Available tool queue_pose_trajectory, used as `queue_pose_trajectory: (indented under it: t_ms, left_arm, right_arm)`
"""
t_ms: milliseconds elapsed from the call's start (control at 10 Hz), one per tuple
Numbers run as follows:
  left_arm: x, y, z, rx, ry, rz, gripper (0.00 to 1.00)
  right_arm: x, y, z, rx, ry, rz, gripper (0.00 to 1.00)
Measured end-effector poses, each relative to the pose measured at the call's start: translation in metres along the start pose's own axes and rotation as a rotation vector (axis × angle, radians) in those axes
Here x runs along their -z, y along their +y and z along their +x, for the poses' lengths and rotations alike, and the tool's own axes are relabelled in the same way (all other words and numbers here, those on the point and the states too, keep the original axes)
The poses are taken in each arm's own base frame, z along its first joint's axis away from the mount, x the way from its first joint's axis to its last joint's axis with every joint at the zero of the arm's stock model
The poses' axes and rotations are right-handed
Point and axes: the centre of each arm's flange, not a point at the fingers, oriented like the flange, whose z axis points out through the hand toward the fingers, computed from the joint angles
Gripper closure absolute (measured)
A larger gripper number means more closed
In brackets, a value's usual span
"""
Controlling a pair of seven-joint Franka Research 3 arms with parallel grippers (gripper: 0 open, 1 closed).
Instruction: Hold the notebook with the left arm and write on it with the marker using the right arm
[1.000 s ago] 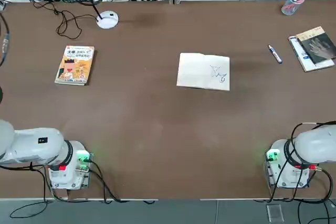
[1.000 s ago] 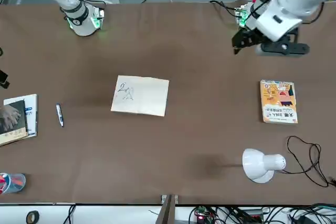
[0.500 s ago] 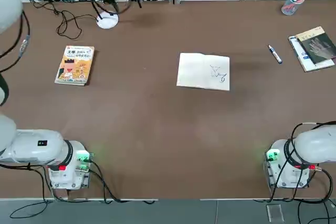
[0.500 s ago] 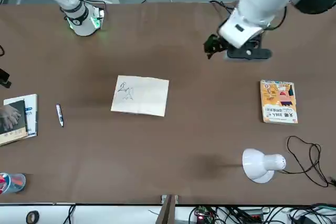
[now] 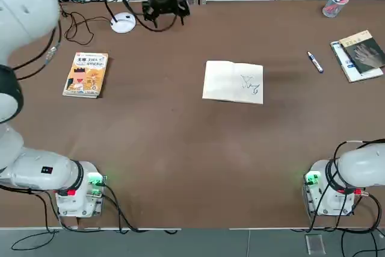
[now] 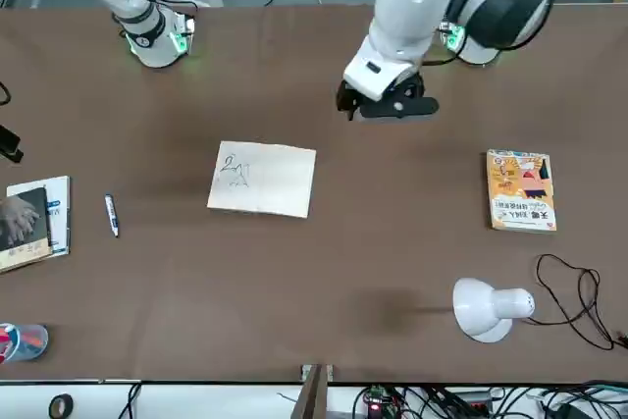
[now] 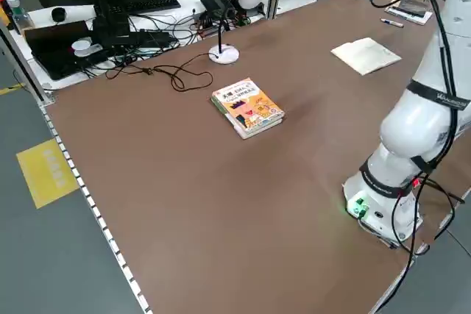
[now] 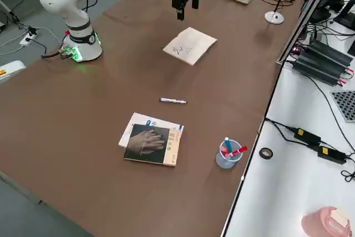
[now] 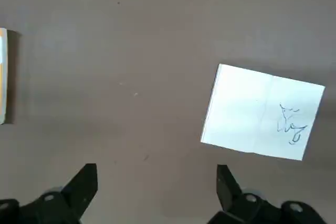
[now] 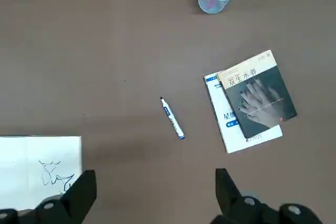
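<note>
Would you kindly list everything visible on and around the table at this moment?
notebook: one, cream-white, open flat mid-table, scribbles on one page.
marker: one, white with dark blue ends, lying between the notebook and the stacked books.
cartoon-cover book: one, orange-yellow, on the robot's left side.
stacked books: two, the dark hand-picture cover on top of a white one, at the right edge.
clear cup: one, holding red-tipped pens, far right corner.
desk lamp: one, white, at the far edge.
left end effector: one, black, open, hovering above the table near the notebook.
right end effector: one, black, open, high above the marker.
</note>
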Motion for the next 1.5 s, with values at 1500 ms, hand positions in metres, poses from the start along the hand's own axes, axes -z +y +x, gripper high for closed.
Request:
queue_pose_trajectory:
  t_ms: [1500]
  left_arm:
    - [-0.167, 0.069, 0.011, 0.000, 0.044, 0.055, 0.00]
  right_arm:
    - [-0.026, -0.008, -0.005, 0.016, -0.055, -0.003, 0.00]
